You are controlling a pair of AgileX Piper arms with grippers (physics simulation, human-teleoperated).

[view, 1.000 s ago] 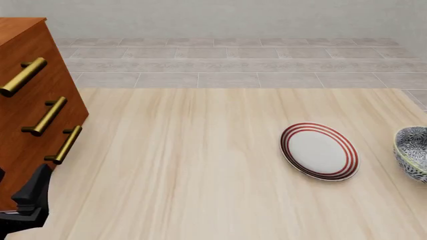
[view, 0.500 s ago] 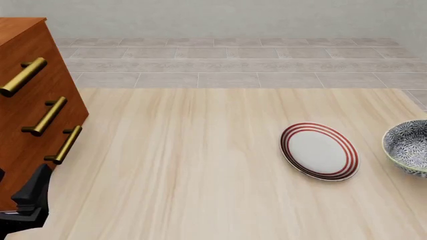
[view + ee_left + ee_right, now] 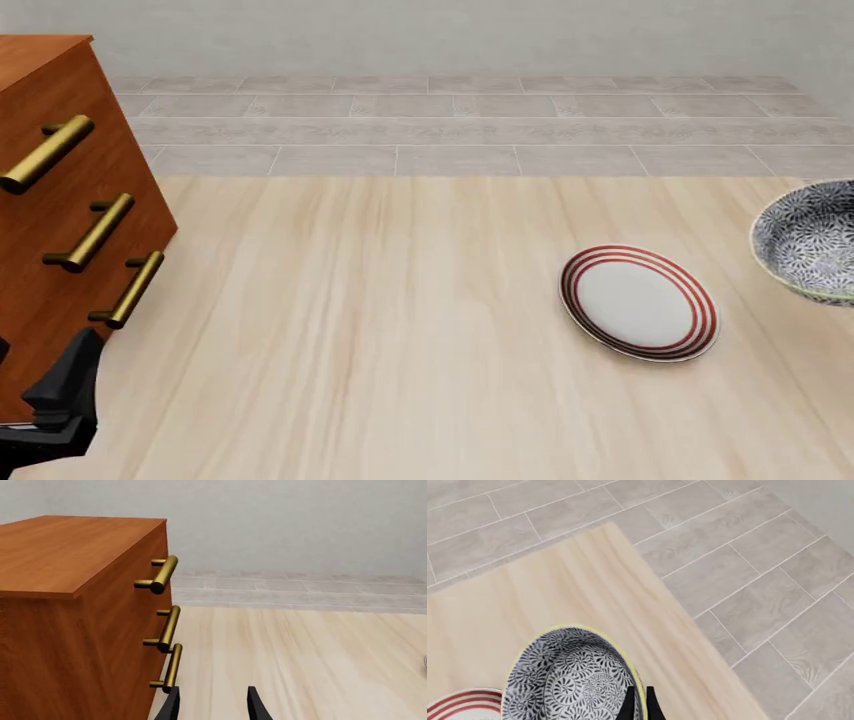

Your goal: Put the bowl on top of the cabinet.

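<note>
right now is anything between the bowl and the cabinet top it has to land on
Nothing visible blocks it. The bowl hangs at the table's far right, pinched at its rim by the right gripper. Only the flat plate lies below the route. The cabinet top looks bare; the left gripper sits low beside it.

We lose the bowl past the front view's right edge | right gripper shows only fingertips at the rim, arm unseen | cabinet cut off left | left gripper mostly out of shot | plate clipped in the right wrist view
</note>
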